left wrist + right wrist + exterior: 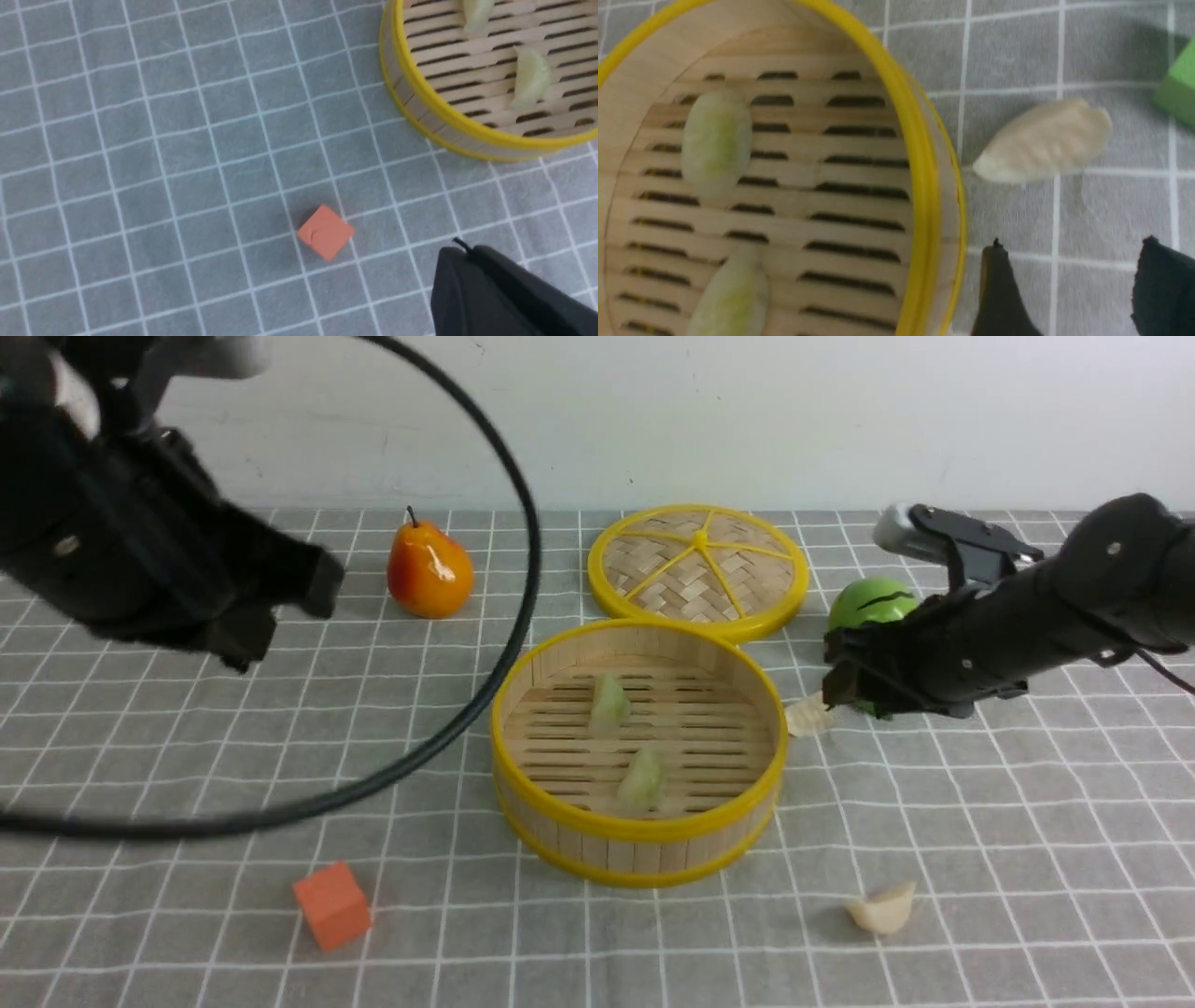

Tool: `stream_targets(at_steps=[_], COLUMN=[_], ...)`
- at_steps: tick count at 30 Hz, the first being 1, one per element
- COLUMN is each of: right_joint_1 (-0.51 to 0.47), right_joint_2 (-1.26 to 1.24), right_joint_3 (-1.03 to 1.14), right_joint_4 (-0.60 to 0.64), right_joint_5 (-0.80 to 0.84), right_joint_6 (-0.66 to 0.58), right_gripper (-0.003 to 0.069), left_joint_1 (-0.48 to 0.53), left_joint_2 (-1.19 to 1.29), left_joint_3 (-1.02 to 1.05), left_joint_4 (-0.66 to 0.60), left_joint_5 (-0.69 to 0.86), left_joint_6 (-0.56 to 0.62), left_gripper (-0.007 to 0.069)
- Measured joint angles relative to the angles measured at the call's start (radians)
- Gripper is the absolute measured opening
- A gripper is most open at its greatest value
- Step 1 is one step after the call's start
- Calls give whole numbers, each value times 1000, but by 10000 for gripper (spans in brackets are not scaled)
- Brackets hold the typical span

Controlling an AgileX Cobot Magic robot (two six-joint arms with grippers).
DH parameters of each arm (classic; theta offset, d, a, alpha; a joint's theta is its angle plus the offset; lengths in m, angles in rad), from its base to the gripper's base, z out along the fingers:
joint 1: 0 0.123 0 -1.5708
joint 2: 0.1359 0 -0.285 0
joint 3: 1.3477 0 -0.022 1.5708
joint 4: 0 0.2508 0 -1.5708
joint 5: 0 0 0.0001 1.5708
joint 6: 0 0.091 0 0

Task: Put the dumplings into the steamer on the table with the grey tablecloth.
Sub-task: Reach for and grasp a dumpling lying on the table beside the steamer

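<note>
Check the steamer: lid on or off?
Off. The lid lies on the tablecloth behind the steamer, whose open top shows two green dumplings inside.

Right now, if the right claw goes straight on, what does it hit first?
Probably the cream dumpling beside the steamer; the open right claw points at it, though depth is unclear.

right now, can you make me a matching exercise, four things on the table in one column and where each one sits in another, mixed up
Things:
1 pear
2 orange cube
3 woven lid
4 pale green dumplings

Places:
A on the slatted floor of the steamer
B flat, just behind the steamer
C near side of the cloth, left of the steamer
D upright, far side, left of the lid

Pairs: 1-D, 2-C, 3-B, 4-A
</note>
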Motion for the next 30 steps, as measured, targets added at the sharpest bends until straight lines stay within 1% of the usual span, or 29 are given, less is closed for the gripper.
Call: stream_targets(at_steps=[1, 4, 6, 7, 9, 13, 15, 18, 22, 25, 30], right_joint_1=[0, -1, -1, -1, -1, 1, 5, 20, 29, 29, 29], right_joint_2=[43, 111, 156, 160, 192, 234, 248, 265, 282, 284, 273], right_joint_3=[-38, -109, -154, -158, -183, -191, -194, -201, -204, -204, -204], right_joint_4=[-11, -42, -66, -67, -77, -79, -78, -72, -65, -64, -69], right_joint_5=[0, -1, -1, -1, -1, -2, -14, -66, -119, -131, -120], right_joint_6=[27, 73, 101, 105, 124, 131, 131, 131, 131, 119, 49], right_gripper=[401, 419, 438, 438, 454, 453, 440, 390, 290, 209, 208], left_joint_1=[0, 0, 0, 0, 0, 0, 0, 0, 0, 0, 0], left_joint_2=[-61, -152, -226, -232, -312, -441, -484, -537, -554, -554, -554], left_joint_3=[76, 203, 311, 320, 424, 561, 607, 679, 733, 740, 740], left_joint_4=[24, 78, 135, 140, 193, 252, 280, 348, 424, 442, 462], left_joint_5=[-9, -14, -15, -15, -16, -54, -82, -151, -199, -219, -244], left_joint_6=[-10, -45, -100, -104, -157, -227, -256, -300, -342, -370, -399], left_gripper=[-14, -14, -14, -14, -14, -14, -14, -14, -14, -14, -14])
